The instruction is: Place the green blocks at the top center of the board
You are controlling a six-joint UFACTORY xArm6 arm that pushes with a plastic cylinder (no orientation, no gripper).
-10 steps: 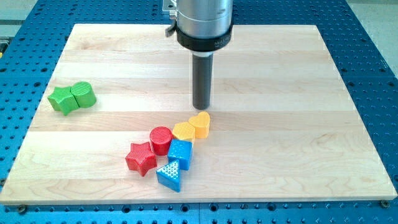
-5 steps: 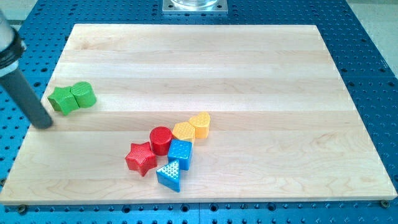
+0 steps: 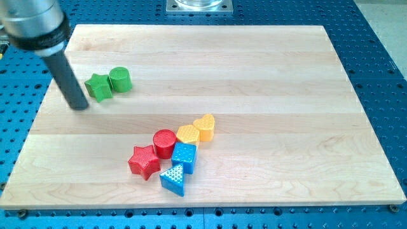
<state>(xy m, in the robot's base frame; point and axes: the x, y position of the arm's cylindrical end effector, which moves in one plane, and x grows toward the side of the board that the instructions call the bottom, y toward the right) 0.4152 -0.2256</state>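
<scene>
A green star block [image 3: 98,86] and a green cylinder block [image 3: 119,79] sit side by side, touching, in the board's upper left part. My tip [image 3: 79,106] is on the board just to the left of and slightly below the green star, close to it. The dark rod leans up toward the view's top left corner.
A cluster lies at the board's lower middle: a red cylinder [image 3: 165,142], a red star [image 3: 144,161], a yellow hexagon [image 3: 188,134], a yellow heart [image 3: 205,126], a blue cube [image 3: 184,157] and a blue triangle [image 3: 173,178]. The wooden board [image 3: 273,95] rests on a blue perforated table.
My tip went from the board's middle to the left edge, then right and up. The two green blocks have slid right and slightly up from the left edge.
</scene>
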